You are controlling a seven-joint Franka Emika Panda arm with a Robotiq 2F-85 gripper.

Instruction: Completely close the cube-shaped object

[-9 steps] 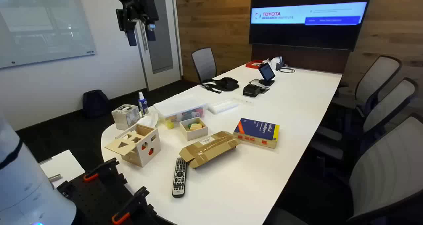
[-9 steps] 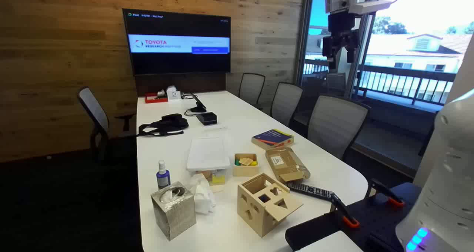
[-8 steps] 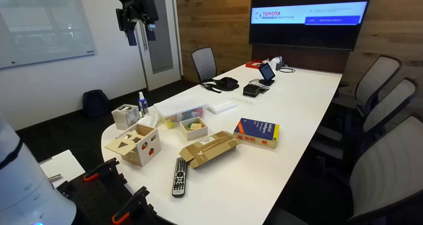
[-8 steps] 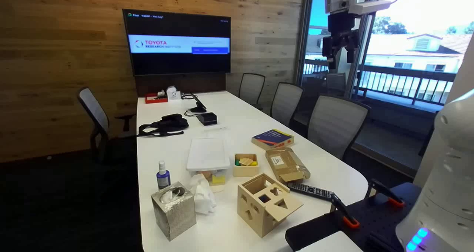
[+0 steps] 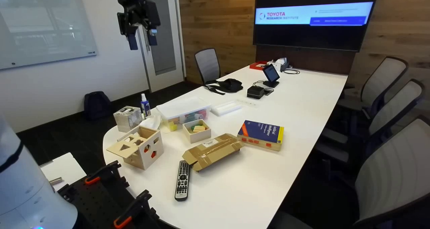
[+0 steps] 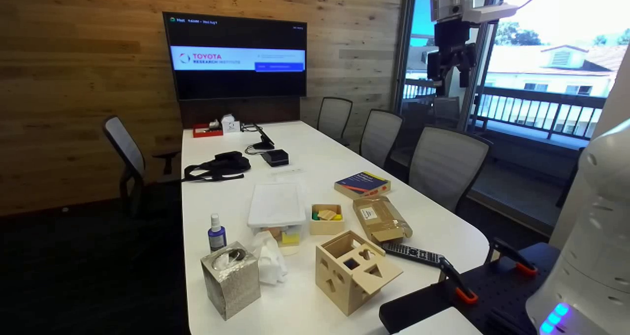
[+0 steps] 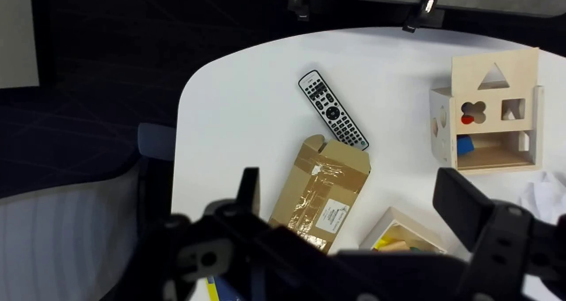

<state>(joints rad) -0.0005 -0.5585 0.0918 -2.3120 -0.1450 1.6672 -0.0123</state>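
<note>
The cube-shaped object [image 5: 153,155] is a light-wood box with cut-out holes, standing upright at the table's end. It also shows in an exterior view [image 6: 330,281] and at the upper right of the wrist view [image 7: 442,128]. Its top panel [image 7: 515,73] has triangle, square and clover holes. The panel is slid part way out and overhangs one side, leaving a gap in the top. A blue piece [image 7: 464,145] shows inside. My gripper [image 5: 142,44] is open and empty, high above the table and apart from the cube. Its spread fingers [image 7: 349,184] frame the wrist view.
Near the cube are a tissue box [image 6: 231,281], crumpled tissue [image 6: 270,261], a small tray-like box with pieces [image 5: 198,136], a flat cardboard box [image 5: 215,151] and a remote [image 5: 182,182]. A book [image 5: 260,135], plastic bin [image 6: 276,204] and spray bottle [image 6: 217,236] stand farther off. Clamps [image 6: 457,281] edge the robot's base.
My gripper has come down slightly in both exterior views and stays open. The cube and its panel have not moved.
</note>
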